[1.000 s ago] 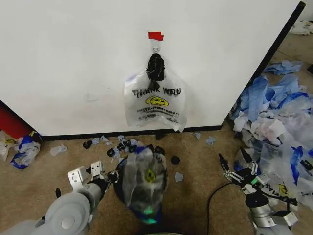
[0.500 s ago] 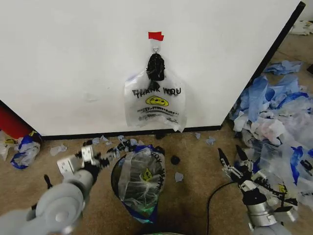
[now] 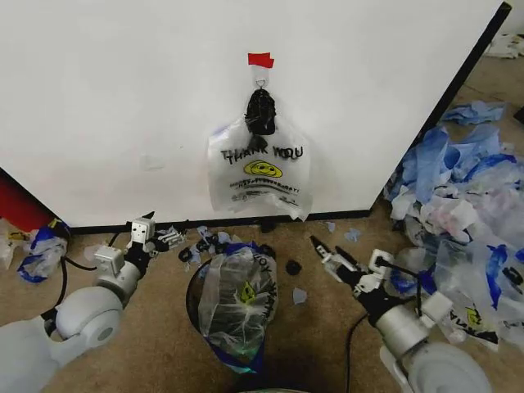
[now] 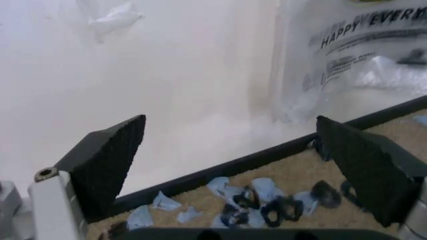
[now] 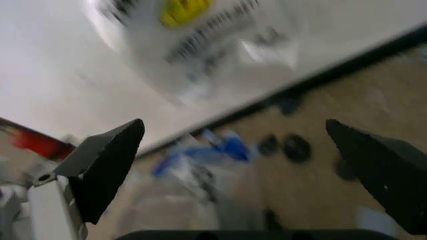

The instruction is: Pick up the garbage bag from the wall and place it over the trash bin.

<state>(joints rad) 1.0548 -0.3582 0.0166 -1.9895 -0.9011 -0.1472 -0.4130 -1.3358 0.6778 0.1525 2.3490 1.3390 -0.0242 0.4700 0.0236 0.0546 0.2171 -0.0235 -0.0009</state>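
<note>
The garbage bag (image 3: 260, 173) is being held by a hook on the wall (image 3: 123, 106), above the trash bin (image 3: 233, 303). The left gripper (image 3: 170, 238) and the right gripper (image 3: 325, 254) are being kept spread wide near the floor, nothing being gripped.

Counts as observed:
- One garbage bag (image 3: 260, 173) is seen hung on the wall (image 3: 123, 106).
- One red tape piece (image 3: 260, 60) is counted above it.
- One trash bin (image 3: 214, 307) is noted, with one printed bag (image 3: 239, 299) draped over it.
- Two claws are recorded: left claw (image 3: 173, 238), right claw (image 3: 322, 255).
- Blue bags (image 3: 458, 172) piled at right: too many and too tangled to be counted.
- Dark scraps (image 3: 205, 244) on the floor: roughly ten.
</note>
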